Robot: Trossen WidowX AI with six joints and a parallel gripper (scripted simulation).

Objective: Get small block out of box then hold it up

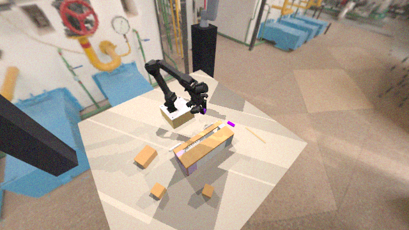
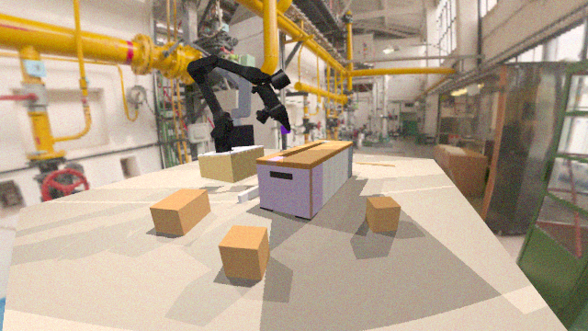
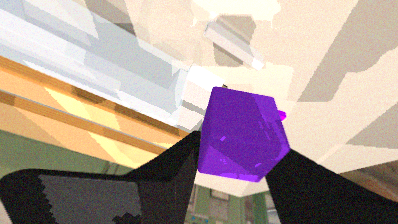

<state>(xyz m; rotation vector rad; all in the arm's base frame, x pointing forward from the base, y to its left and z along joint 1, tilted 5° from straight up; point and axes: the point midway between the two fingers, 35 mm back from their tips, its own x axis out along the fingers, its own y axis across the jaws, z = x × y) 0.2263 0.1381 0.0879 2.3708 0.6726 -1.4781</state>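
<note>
Top, exterior and wrist views: the purple block is clamped in the part-closed end effector, its fingers pressed against opposite sides. The block is carried at the fingertips, above the worktop and outside the slotted box, towards its far side. Since the box appears nearby, sideways clearance is judged decisive; a steady hold, or slight withdrawal from it, is called for.

Box top — matt, wood-like, smooth
</note>
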